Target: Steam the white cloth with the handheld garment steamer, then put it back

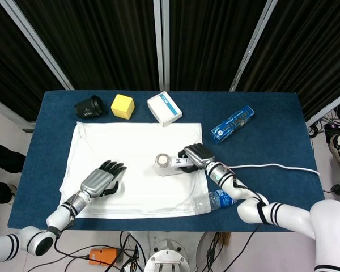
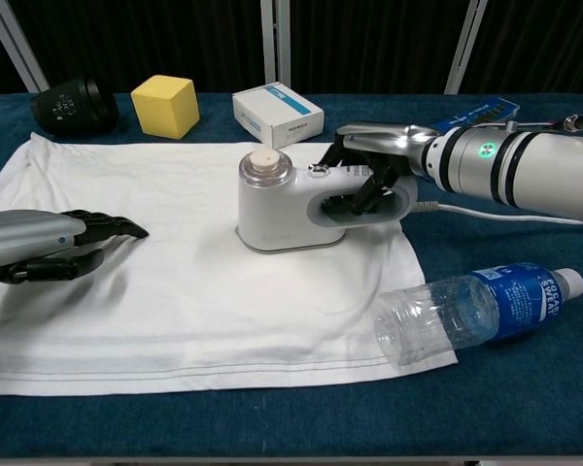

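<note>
The white cloth (image 1: 130, 153) (image 2: 194, 291) lies spread flat on the blue table. The white handheld steamer (image 1: 170, 165) (image 2: 291, 206) stands with its base on the cloth's right half, round cap at its left end. My right hand (image 1: 197, 154) (image 2: 374, 165) grips its handle, fingers wrapped through the loop. A white cord (image 1: 272, 166) trails right from it. My left hand (image 1: 102, 180) (image 2: 53, 248) rests palm down on the cloth's left part, fingers extended and holding nothing.
A plastic bottle (image 1: 218, 199) (image 2: 476, 311) lies on the cloth's front right corner. Along the back stand a black lens cup (image 1: 89, 107), a yellow cube (image 1: 122, 106) and a white box (image 1: 164, 108). A blue packet (image 1: 232, 123) lies back right.
</note>
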